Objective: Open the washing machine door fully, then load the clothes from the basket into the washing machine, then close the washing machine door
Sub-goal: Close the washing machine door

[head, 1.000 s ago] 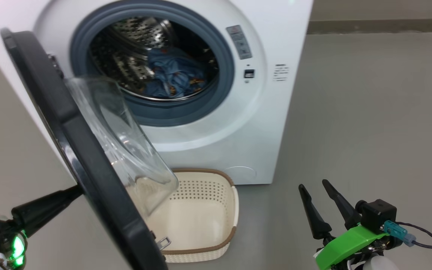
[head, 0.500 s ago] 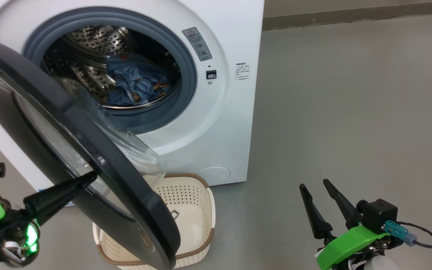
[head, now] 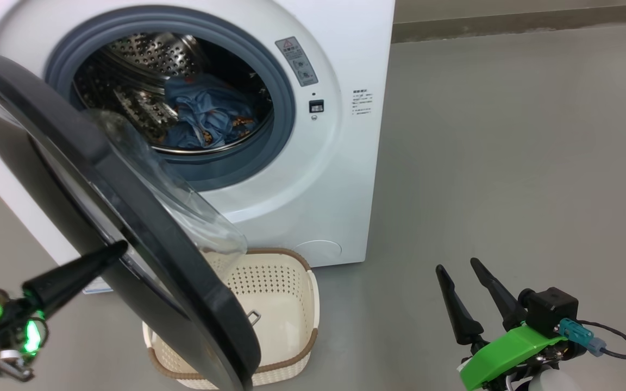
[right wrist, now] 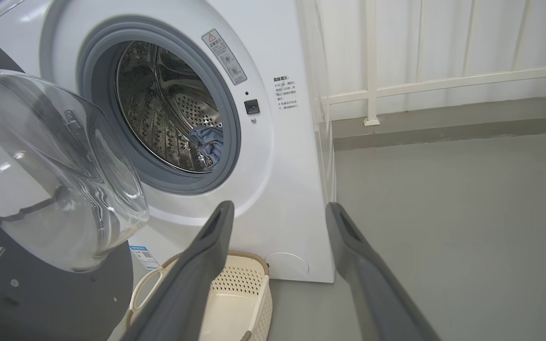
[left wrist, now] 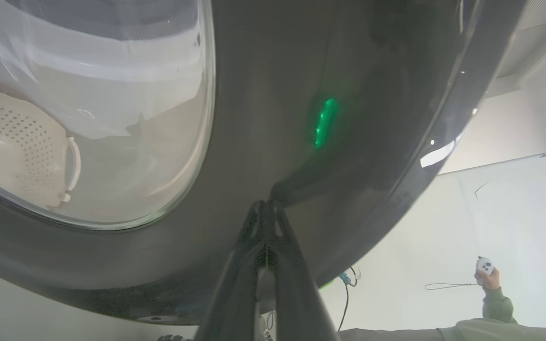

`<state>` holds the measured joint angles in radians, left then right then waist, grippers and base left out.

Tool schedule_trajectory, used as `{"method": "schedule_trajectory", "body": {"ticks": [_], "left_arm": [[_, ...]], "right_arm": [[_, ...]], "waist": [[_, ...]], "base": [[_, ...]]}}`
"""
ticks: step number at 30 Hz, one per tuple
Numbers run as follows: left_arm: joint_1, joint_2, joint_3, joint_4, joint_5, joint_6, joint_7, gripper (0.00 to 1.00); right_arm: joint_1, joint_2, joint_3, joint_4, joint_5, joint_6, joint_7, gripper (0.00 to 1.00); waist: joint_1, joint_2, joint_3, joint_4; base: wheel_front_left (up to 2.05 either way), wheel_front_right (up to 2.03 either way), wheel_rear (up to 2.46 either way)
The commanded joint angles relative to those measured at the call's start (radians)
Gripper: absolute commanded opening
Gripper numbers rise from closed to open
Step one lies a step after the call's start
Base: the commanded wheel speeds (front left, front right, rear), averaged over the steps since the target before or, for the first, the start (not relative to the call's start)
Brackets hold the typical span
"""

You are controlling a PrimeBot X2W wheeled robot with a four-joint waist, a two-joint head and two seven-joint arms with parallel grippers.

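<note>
The fingers [head: 74,274] of my left gripper [head: 119,247] are pinched together with nothing between them, their tips pressed on the outer face of the big round glossy black-rimmed washing machine door [head: 150,233]; the left wrist view shows that contact on the dark rim [left wrist: 263,118], beside the window. A second ago the door stood nearly edge-on to the head camera. Now I see more of its outer face, and its bulging clear glass bowl [head: 177,201] leans in toward the opening. The head has turned too, so part of that shift is mine, but I judge the door has swung partway shut. Inside the perforated steel drum [head: 133,60] of the white front-loading washing machine [head: 313,179] lie the light blue bear-print clothes [head: 210,117]. Below, the cream perforated plastic basket [head: 302,326] looks empty, half under the door. So loading reads as done and only closing is left. My right gripper [head: 457,264] hovers low at the right, well apart from the machine, fingers spread wide and holding nothing
</note>
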<state>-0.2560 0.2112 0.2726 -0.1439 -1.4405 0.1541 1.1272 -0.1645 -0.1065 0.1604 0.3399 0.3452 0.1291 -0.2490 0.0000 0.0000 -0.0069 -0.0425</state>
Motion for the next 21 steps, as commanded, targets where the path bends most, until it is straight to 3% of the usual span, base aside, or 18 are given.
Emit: {"method": "schedule_trajectory", "body": {"ticks": [1,3,4,5,9,13,21], "left_arm": [[-0.041,0.054,0.045,-0.039,0.023,-0.019,-0.009,0.23],[-0.036,0.071,0.052,-0.049,0.052,-0.048,-0.028,0.47],[-0.034,0.074,0.058,-0.052,0.065,-0.063,-0.043,0.76],[-0.032,0.077,0.064,-0.051,0.077,-0.077,-0.058,0.98],[-0.015,0.088,0.075,-0.038,0.147,-0.160,-0.128,1.00],[0.009,0.100,0.073,-0.027,0.295,-0.259,-0.279,1.00],[0.131,0.146,-0.064,-0.032,0.535,-0.284,-0.647,1.00]], "right_arm": [[-0.005,0.000,0.021,-0.026,-0.007,0.002,-0.013,1.00],[-0.003,-0.001,0.018,-0.027,-0.008,0.002,-0.013,1.00],[-0.002,-0.002,0.016,-0.028,-0.008,0.002,-0.013,1.00],[-0.001,-0.002,0.015,-0.028,-0.008,0.002,-0.013,1.00],[-0.002,-0.003,0.014,-0.030,-0.009,0.002,-0.013,1.00],[-0.007,-0.003,0.019,-0.029,-0.008,0.002,-0.013,1.00],[-0.008,-0.010,0.026,-0.030,-0.002,0.002,-0.013,1.00]], "waist": [[0.0000,0.0000,-0.001,0.007],[0.0000,0.0000,-0.001,0.014],[0.0000,0.0000,-0.001,0.017],[0.0000,0.0000,-0.001,0.020],[0.0000,0.0000,-0.001,0.031],[0.0000,0.0000,-0.002,0.032],[0.0000,0.0000,-0.004,0.020]], "base": [[0.00,0.00,0.00],[0.00,0.00,0.00],[0.00,0.00,0.00],[0.00,0.00,0.00],[0.00,0.00,0.00],[0.00,0.00,0.00],[0.00,0.00,0.00]]}}
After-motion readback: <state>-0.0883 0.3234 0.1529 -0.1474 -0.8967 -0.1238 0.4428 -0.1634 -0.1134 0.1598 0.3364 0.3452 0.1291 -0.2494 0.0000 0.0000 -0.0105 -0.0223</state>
